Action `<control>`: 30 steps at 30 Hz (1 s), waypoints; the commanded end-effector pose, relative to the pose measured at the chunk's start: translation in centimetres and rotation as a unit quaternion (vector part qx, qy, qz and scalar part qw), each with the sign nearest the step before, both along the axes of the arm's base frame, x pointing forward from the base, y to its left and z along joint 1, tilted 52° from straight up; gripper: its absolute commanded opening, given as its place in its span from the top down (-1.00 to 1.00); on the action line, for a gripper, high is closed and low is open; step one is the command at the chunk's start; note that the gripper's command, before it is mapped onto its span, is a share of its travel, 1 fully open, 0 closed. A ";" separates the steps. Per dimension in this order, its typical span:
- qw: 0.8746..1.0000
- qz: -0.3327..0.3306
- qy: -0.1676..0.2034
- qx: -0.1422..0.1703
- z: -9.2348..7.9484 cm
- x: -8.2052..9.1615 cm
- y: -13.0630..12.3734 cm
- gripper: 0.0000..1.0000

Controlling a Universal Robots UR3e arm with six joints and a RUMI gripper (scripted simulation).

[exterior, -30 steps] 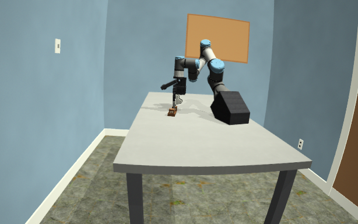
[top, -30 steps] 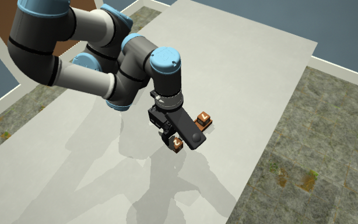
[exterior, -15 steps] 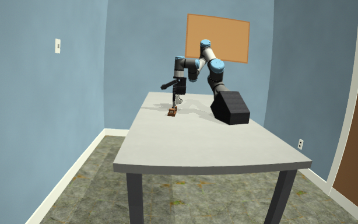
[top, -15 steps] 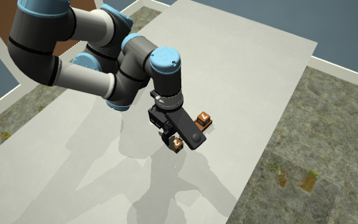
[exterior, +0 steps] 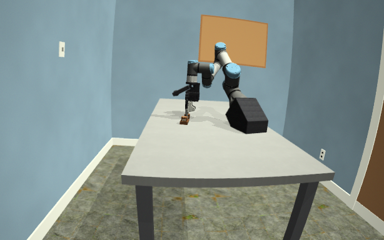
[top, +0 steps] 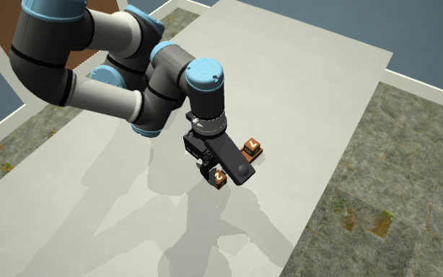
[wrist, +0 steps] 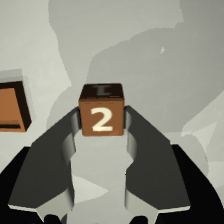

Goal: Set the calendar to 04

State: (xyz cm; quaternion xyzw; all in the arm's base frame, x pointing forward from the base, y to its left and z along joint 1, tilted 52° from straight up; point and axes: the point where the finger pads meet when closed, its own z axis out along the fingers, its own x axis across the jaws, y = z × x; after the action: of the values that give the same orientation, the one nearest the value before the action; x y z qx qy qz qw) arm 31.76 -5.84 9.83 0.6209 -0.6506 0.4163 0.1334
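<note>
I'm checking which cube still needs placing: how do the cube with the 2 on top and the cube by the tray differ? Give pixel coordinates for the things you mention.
The 2 cube (top: 219, 179) (wrist: 102, 118) shows a 2 on top; the other cube (top: 252, 146) shows what looks like a 7 or tilted L.
The 2 cube is between the closed fingers of the gripper (wrist: 102, 120), off the tray (top: 255, 156); the other sits on the tray, ungripped.
Both are brown with pale top markings.

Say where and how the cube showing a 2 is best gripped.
Probably mid-height on two opposite upright sides, coming from above: the cube has flat, parallel sides, and the gripper already spans them, its 2 facing up between the fingers.
</note>
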 end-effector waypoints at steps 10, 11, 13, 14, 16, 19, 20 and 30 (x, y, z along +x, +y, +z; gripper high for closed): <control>1.000 0.000 0.000 0.000 0.0 0.0 0.0 0.78; 1.000 0.000 0.000 0.000 0.0 0.0 0.0 0.78; 1.000 0.000 0.000 0.000 0.0 0.0 0.0 0.78; 1.000 0.000 0.000 0.000 0.0 0.0 0.0 0.78; 1.000 0.000 0.000 0.000 0.0 0.0 0.0 0.78; 1.000 0.000 0.000 0.000 0.0 0.0 0.0 0.70; 1.000 0.000 0.000 0.000 0.0 0.0 0.0 0.70; 1.000 0.000 0.000 0.000 0.0 0.0 0.0 0.49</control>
State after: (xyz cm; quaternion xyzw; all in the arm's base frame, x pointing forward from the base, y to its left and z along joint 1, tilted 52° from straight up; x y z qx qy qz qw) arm 31.76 -5.84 9.83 0.6209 -0.6506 0.4163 0.1334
